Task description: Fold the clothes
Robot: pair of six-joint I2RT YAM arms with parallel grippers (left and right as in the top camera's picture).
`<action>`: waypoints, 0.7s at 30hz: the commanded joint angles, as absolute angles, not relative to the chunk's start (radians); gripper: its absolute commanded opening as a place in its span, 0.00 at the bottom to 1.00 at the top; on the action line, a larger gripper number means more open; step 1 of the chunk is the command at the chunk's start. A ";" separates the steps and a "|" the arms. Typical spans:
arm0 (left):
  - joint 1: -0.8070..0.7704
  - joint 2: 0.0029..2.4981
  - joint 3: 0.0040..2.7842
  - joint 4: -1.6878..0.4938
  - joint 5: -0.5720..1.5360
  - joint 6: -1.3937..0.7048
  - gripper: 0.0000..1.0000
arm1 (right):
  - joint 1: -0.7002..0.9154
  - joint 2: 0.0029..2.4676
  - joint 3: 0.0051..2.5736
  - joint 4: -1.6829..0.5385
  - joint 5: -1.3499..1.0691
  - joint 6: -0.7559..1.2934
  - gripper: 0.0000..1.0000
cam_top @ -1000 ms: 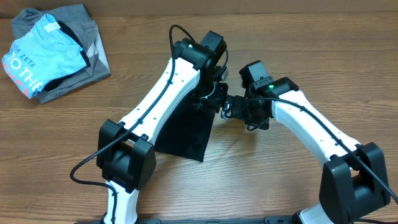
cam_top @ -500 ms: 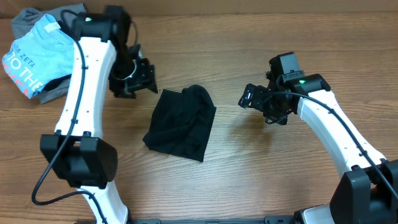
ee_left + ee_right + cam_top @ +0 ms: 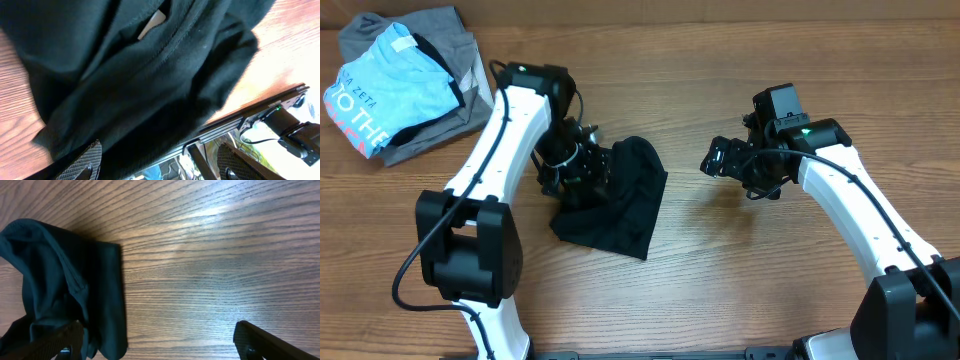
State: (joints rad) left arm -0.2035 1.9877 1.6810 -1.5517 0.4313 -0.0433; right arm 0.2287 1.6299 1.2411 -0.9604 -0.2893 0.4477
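Observation:
The clothes, a black T-shirt [image 3: 620, 205], lie in a bunched, roughly folded heap at the middle of the wooden table. My left gripper [image 3: 575, 172] hovers over the heap's left edge, open. In the left wrist view the black T-shirt [image 3: 150, 80] fills most of the frame, its white neck label [image 3: 151, 22] peeking out of a fold, and the left gripper [image 3: 162, 162] holds nothing. My right gripper [image 3: 725, 160] stands open to the right of the shirt. The right gripper [image 3: 160, 342] spans bare wood, with the shirt's edge [image 3: 60, 280] by its left finger.
A pile with a light blue printed shirt [image 3: 385, 80] on a grey garment [image 3: 470, 100] sits at the back left corner. A metal frame [image 3: 260, 107] along the table's edge shows past the shirt in the left wrist view.
My left gripper has let go of the shirt beside the right gripper, swung out to the left, and come back over the heap's left edge, open. The right gripper drew slightly right.

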 commanded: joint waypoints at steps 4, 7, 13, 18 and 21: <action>-0.282 1.975 1.541 -1.462 0.489 -0.014 0.62 | 0.225 1.606 1.265 -0.956 -0.297 0.437 1.00; -0.337 1.974 1.539 -1.433 0.531 -0.014 0.17 | 0.225 1.607 1.265 -0.956 -0.293 0.437 1.00; -0.457 1.974 1.540 -1.401 0.605 -0.019 0.04 | 0.224 1.607 1.265 -0.955 -0.281 0.437 1.00; -0.551 1.974 1.540 -1.367 0.603 -0.059 0.08 | 0.217 1.607 1.265 -0.944 -0.281 0.437 1.00; -0.586 1.974 1.540 -1.357 0.604 -0.084 0.14 | 0.197 1.607 1.266 -0.944 -0.282 0.437 1.00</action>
State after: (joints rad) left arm -0.5529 1.9877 1.5440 -1.3628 0.5678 -0.0498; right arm 0.2226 1.6299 1.2415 -0.9504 -0.2882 0.4438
